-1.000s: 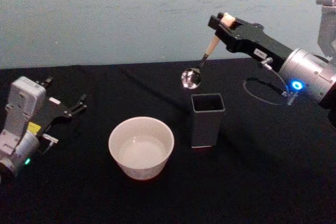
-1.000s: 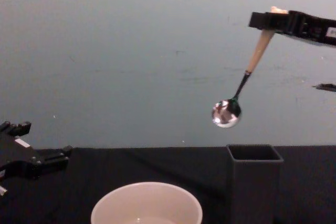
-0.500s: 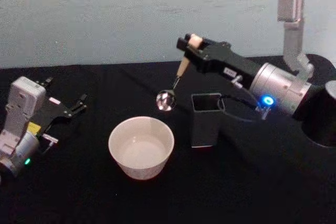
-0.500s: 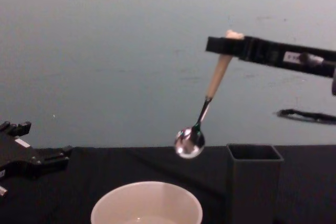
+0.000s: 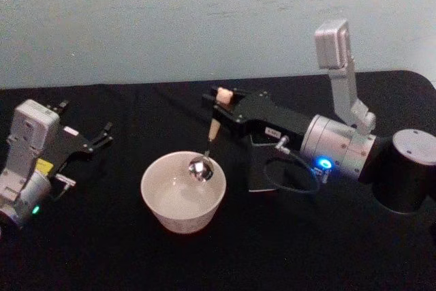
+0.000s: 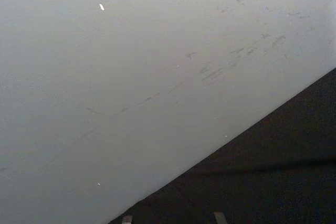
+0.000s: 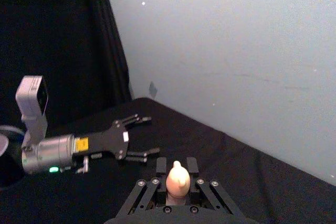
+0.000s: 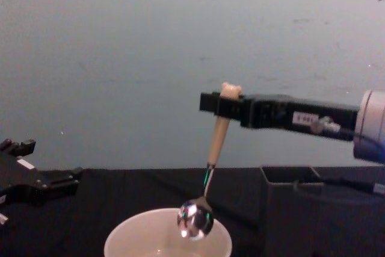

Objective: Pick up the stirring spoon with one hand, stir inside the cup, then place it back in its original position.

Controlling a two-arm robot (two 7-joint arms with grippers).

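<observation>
One stirring spoon [image 8: 218, 139] clenched by right gripper [image 5: 219, 100], bowl inside cup [image 5: 163, 217] rim; left gripper [image 5: 102, 134] released, aside.

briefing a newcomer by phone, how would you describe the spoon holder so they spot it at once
On the black table, find the round cream cup, where the right hand holds a spoon at its mouth. Just right of the cup, beneath that arm, stands the holder. It is dark grey, square and open-topped, narrower than the cup.
</observation>
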